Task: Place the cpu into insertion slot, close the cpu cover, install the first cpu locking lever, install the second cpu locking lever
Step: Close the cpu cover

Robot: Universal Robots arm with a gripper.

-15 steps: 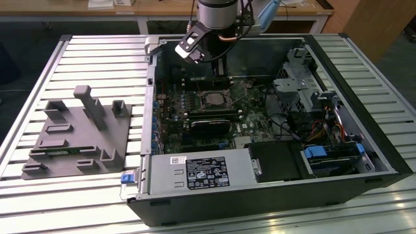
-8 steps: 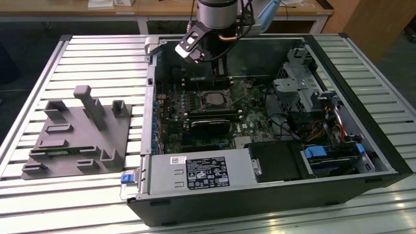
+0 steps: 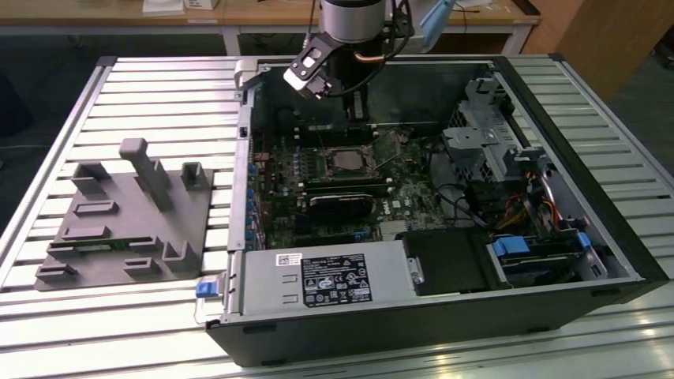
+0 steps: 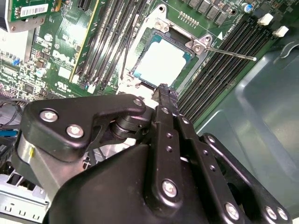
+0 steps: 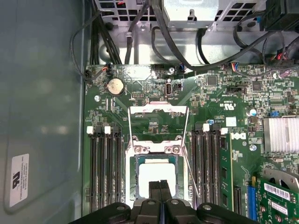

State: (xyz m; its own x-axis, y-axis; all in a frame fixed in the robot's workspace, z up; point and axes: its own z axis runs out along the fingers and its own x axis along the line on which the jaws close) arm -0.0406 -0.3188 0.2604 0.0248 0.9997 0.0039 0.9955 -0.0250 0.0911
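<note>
The cpu, a pale silver square, lies in the insertion slot on the green board. In the exterior view the cpu sits mid-board inside the case. The cpu cover, a thin metal frame with a square window, is swung open away from the slot on its hinge. A thin locking lever sticks out unlatched beside the slot. My gripper hangs just above the cpu's edge, its black fingers pressed together with nothing between them.
Rows of black memory slots flank the slot on both sides. Black cables cross the board's far end. The case wall runs close by. A grey fixture lies on the slatted table at the exterior view's left.
</note>
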